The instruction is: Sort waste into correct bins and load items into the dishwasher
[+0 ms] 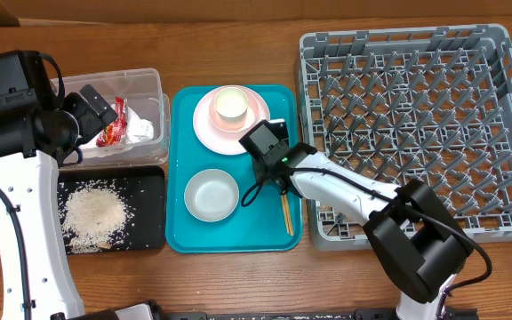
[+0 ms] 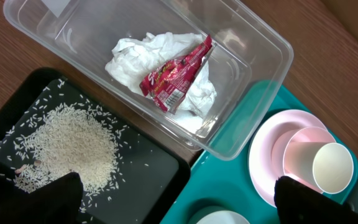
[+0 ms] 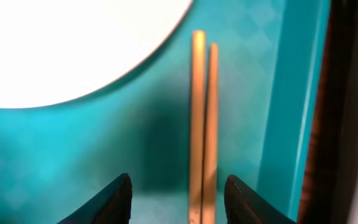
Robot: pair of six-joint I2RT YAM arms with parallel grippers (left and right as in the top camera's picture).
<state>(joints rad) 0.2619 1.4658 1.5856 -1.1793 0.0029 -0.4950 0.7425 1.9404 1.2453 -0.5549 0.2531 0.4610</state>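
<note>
Loading the chopsticks (image 3: 201,124), which lie on the tray (image 1: 256,227) near its right edge, looks to be the step: the right gripper (image 3: 178,186) hangs spread astride them and would need to drop, pinch and carry them to the rack (image 1: 416,116), while the left gripper (image 2: 179,196) hangs open and empty.

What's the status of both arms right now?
Right gripper open, chopsticks lined up between its fingers on teal tray. Left gripper open, empty. Bowl close beside chopsticks.
</note>
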